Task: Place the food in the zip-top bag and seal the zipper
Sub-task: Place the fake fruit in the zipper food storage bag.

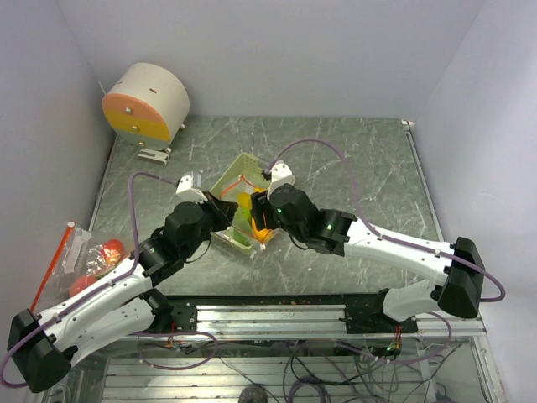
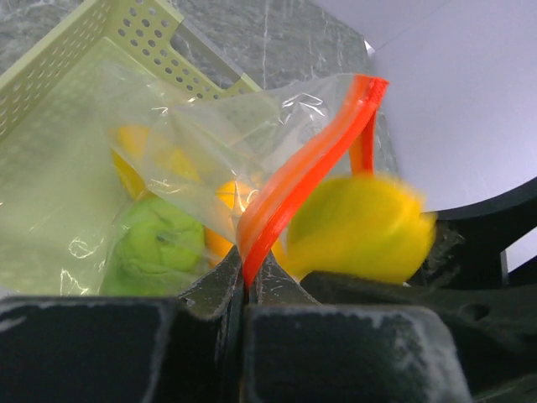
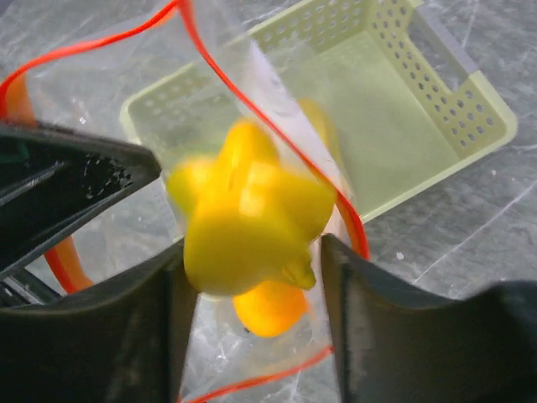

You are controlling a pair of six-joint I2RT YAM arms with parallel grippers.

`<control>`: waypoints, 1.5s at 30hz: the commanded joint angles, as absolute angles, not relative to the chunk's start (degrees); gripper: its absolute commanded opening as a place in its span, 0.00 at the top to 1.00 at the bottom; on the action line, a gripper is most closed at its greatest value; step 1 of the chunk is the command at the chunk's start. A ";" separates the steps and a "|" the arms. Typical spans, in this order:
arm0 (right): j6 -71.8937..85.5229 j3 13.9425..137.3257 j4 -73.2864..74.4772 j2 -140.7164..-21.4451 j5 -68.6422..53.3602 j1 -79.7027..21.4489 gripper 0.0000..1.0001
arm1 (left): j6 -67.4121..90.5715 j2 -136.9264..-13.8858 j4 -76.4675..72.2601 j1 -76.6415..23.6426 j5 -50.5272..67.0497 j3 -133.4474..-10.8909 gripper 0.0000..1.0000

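Observation:
A clear zip-top bag (image 1: 256, 214) with an orange-red zipper (image 2: 310, 159) hangs between my two grippers over the pale green tray (image 1: 239, 168). My left gripper (image 2: 249, 281) is shut on the zipper edge and holds the mouth up. My right gripper (image 3: 252, 277) is at the bag's mouth with its fingers apart. A yellow lobed toy piece (image 3: 247, 218) sits blurred between them, with a small gap at the right finger. It also shows blurred in the left wrist view (image 2: 361, 227). Inside the bag lie a green piece (image 2: 159, 243) and an orange piece (image 3: 268, 306).
The tray (image 3: 436, 84) has perforated walls and lies under and behind the bag. A second clear bag with red toy pieces (image 1: 92, 260) lies at the table's left edge. A round white and orange device (image 1: 147, 101) stands at the back left. White walls close both sides.

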State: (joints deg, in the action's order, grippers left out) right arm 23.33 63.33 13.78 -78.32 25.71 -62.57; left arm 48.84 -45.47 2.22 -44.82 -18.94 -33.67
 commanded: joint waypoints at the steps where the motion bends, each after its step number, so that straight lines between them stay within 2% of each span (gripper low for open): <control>1: 22.06 65.98 13.16 -80.02 21.15 -62.84 0.36 | 47.89 -45.44 1.15 -44.66 -18.65 -35.61 0.93; 3: 21.64 66.70 13.99 -80.01 19.50 -62.90 0.32 | 48.05 -46.32 0.69 -44.67 -18.49 -35.47 0.93; 6: 20.72 67.00 14.32 -78.79 16.36 -63.10 0.19 | 48.16 -47.58 0.07 -44.65 -18.37 -35.43 0.93; 14: 20.18 70.77 22.62 -72.69 16.99 -63.65 0.13 | 46.33 -49.59 1.38 -44.63 -18.16 -38.49 0.93; 17: 17.47 72.94 28.84 -72.57 13.76 -63.72 0.15 | 44.99 -49.98 2.90 -44.64 -18.37 -40.76 0.93; 21: 11.84 72.79 31.66 -72.39 3.43 -63.84 0.23 | 43.78 -50.85 3.34 -44.69 -17.68 -42.65 0.93; 26: 7.76 69.00 25.29 -71.07 0.01 -64.06 0.27 | 42.74 -53.37 3.16 -44.64 -15.37 -44.81 0.93; 30: 6.32 67.94 21.94 -74.33 -2.32 -64.01 0.30 | 41.78 -55.30 3.57 -44.63 -13.63 -46.18 0.93; 33: 5.73 67.71 21.39 -77.49 -1.01 -63.96 0.38 | 41.11 -55.72 3.96 -44.63 -13.32 -46.70 0.93; 36: 5.51 67.22 20.59 -79.43 0.08 -63.95 0.53 | 40.57 -55.34 4.25 -44.62 -13.91 -46.97 0.93; 40: 6.84 66.28 20.00 -80.04 6.40 -63.84 0.59 | 39.76 -55.02 5.05 -44.63 -14.19 -47.93 0.93; 45: 7.30 65.22 18.96 -78.67 7.56 -63.64 0.95 | 39.40 -55.23 5.48 -44.57 -14.39 -48.25 0.93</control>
State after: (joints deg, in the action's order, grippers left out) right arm 6.92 65.84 21.71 -80.49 5.10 -63.81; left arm 40.69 -55.92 6.31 -44.82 -15.16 -45.78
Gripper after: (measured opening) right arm 0.156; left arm 0.075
